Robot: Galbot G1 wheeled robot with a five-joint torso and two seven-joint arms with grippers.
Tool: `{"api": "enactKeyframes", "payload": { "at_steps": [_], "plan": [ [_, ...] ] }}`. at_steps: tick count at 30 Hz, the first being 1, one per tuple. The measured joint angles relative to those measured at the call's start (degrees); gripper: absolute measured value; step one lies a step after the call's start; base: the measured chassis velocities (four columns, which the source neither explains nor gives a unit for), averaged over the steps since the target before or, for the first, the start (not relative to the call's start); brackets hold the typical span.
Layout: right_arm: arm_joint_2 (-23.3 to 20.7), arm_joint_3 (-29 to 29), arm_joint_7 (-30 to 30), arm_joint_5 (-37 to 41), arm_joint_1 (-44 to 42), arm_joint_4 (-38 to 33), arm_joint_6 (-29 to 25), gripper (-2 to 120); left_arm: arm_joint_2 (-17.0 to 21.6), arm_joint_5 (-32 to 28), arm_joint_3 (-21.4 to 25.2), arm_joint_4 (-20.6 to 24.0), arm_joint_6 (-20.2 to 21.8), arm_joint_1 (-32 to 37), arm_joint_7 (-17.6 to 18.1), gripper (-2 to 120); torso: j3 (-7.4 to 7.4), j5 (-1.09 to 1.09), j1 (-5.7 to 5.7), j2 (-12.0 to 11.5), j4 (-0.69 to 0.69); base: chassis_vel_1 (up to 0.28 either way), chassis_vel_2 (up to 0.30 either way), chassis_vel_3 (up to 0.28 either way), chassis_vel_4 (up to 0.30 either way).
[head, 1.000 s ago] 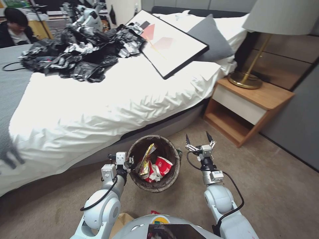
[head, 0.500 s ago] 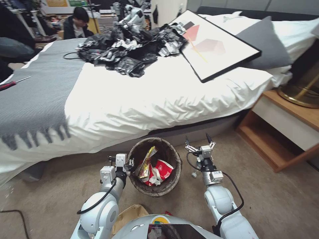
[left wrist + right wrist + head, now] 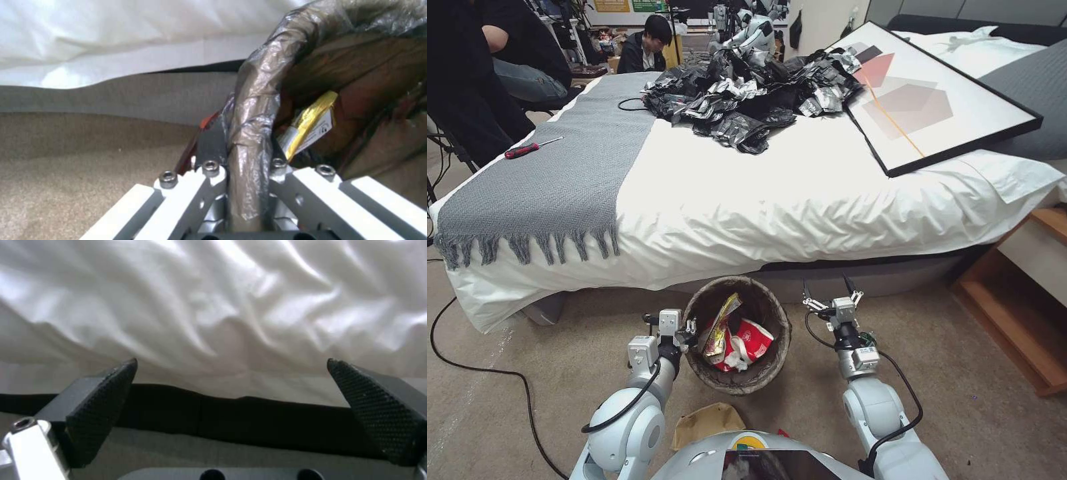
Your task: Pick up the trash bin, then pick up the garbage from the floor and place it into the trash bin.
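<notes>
Brown-bag-lined round dark red trash bin [image 3: 738, 333] sat at lower centre, its rim clamped by the left gripper [image 3: 684, 328]; the right gripper [image 3: 830, 293] hung spread and empty. The view had swung left since earlier, suggesting the base turned toward remaining garbage

We are seeing the trash bin [image 3: 764, 373] only from above, its dark red outer wall mostly hiding beneath the brown bag [image 3: 258, 110]. The brown paper bag [image 3: 706, 425] is lying partly hidden behind our own torso. Something small and green [image 3: 865, 338] is peeking from behind the right arm, too hidden for us to identify.
</notes>
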State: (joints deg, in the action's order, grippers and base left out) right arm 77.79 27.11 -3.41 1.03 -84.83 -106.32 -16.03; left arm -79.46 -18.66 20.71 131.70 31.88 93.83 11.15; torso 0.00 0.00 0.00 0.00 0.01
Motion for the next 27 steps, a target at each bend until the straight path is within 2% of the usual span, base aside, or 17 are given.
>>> {"api": "enactKeyframes", "payload": {
  "at_steps": [10,13,18,22,27],
  "plan": [
    [0.49,1.37,-2.57,-0.28,-1.08,-0.28,2.45,99,-0.22,0.75,-0.33,-0.87,-0.23,-0.43,-0.39,0,0.0,0.0,0.0,0.0,-0.01,0.0,0.0,0.0,0.0],
    [0.74,2.02,-6.43,0.44,-1.98,-0.41,6.42,97,-0.28,0.93,-0.34,-1.02,-0.23,-0.53,-0.57,0,0.0,0.0,0.0,0.0,-0.01,0.0,0.0,0.0,0.0],
    [0.73,2.09,-8.64,2.9,-2.43,-0.44,10.16,97,-0.34,0.96,-0.33,-1.32,-0.28,-0.74,-0.51,0,0.0,0.0,0.0,0.0,-0.02,0.0,0.0,0.0,0.0],
    [0.68,1.72,-11.97,9.19,-0.96,3.87,15.64,99,-0.37,0.82,-0.24,-1.55,-0.29,-0.97,-0.43,0,0.0,0.0,0.0,0.0,0.0,0.0,0.0,0.0,0.0],
    [0.62,1.63,-12.97,11.49,0.77,8.79,16.98,99,-0.38,0.82,-0.2,-1.51,-0.23,-0.94,-0.47,0,0.0,0.0,0.0,0.0,-0.01,0.0,0.0,0.0,0.0]
  ]
}}
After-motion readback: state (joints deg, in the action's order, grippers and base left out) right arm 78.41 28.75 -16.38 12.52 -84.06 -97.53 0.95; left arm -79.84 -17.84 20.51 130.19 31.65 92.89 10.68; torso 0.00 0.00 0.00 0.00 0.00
